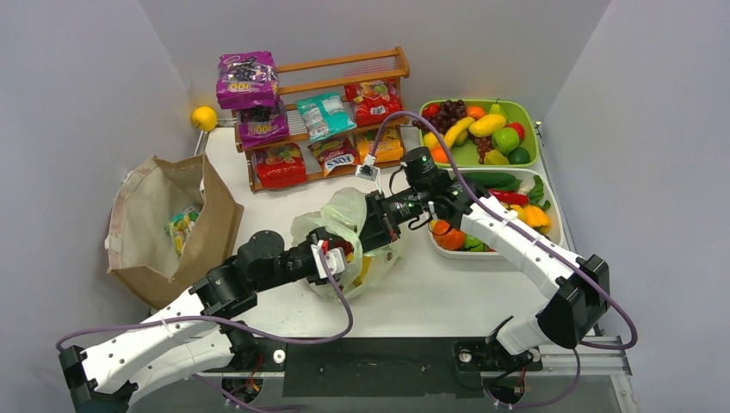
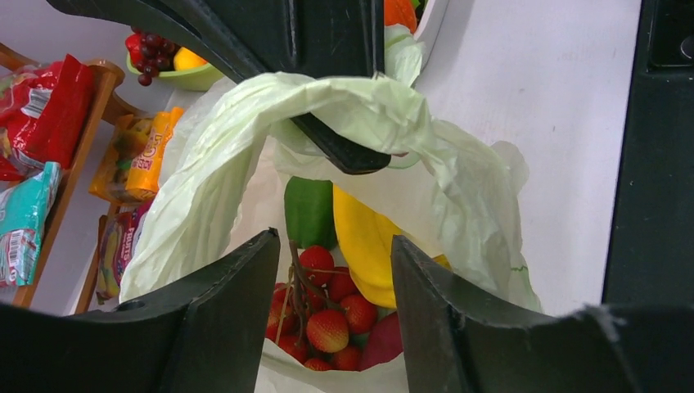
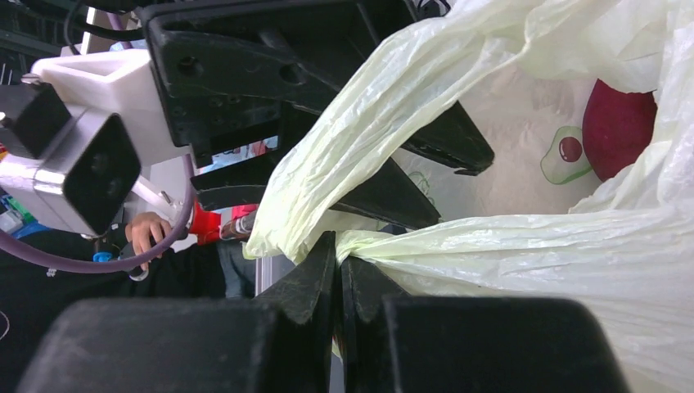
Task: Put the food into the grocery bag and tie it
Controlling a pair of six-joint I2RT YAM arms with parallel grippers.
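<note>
**Tying stage.** The grocery bag (image 1: 348,209) sits mid-table (image 1: 448,297) between the two arms, with food inside: strawberries (image 2: 327,326), a yellow fruit (image 2: 364,237) and a green piece (image 2: 309,211). The right gripper (image 3: 338,255) is clenched on a strip of the bag's rim and draws it taut, probably so that the plastic stands clear for crossing over. The left gripper (image 2: 335,246) hangs above the bag mouth with its fingers spread, grasping nothing. A second strip seems to drape against one finger, though contact is unclear. Loading appears finished; no knot is made yet.
</note>
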